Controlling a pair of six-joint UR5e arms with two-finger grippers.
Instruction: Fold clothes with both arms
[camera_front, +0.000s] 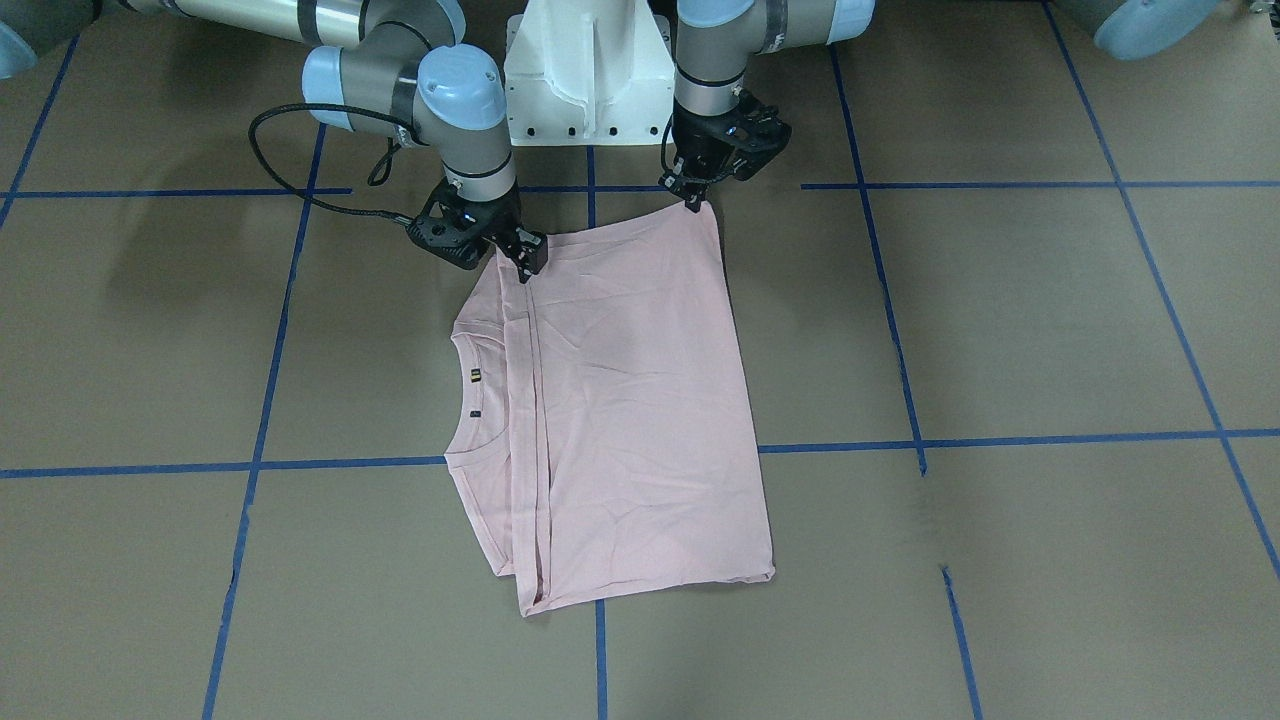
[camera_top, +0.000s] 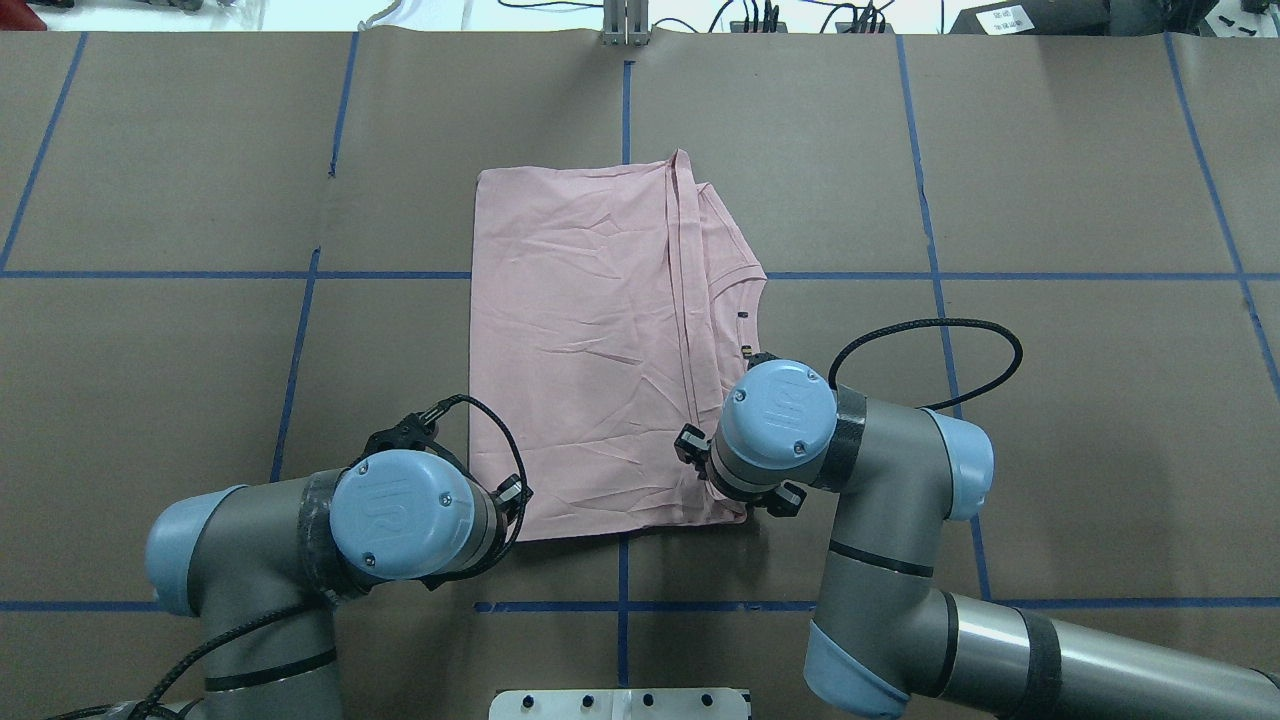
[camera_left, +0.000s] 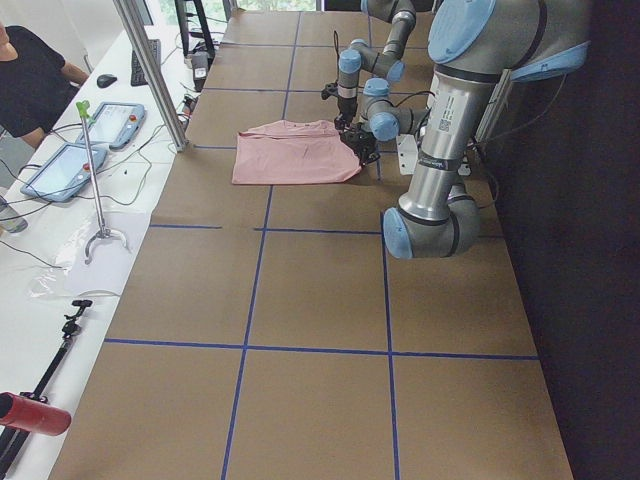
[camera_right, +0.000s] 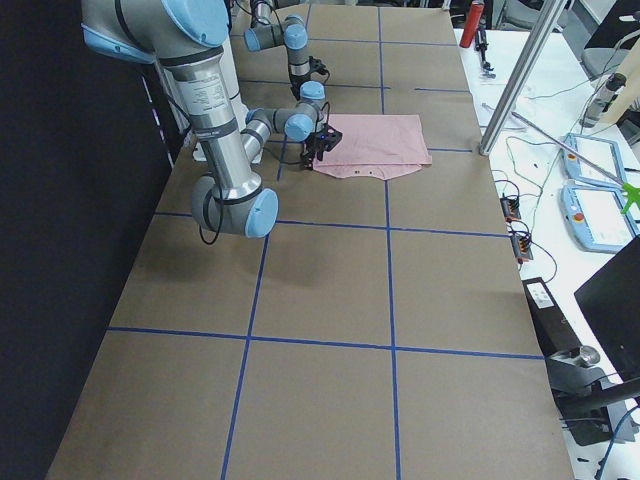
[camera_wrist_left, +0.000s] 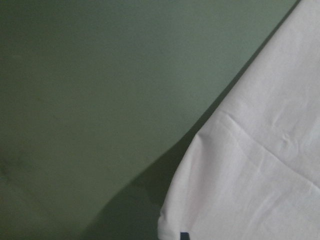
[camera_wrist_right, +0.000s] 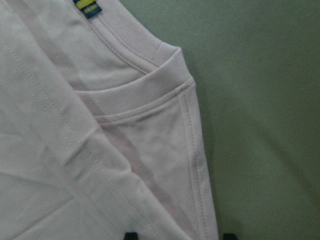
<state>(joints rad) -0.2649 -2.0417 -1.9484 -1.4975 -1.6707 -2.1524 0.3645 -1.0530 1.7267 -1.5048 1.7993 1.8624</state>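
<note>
Two pincers of mine meet the folded pink T-shirt (camera_front: 630, 400) at its near edge on the table (camera_front: 1000, 330): left pincer (camera_front: 693, 200) nipped shut on a corner, right pincer (camera_front: 527, 262) parted astride the shoulder; white pedestal (camera_front: 585, 70) just behind

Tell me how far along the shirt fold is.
Done: the T-shirt lies flat, sleeves out of sight, hem folded up near the collar. In hand: the left gripper looks pinched on one robot-side corner, and the right gripper sits open over the other. Left: likely one more fold across, not yet begun.
</note>
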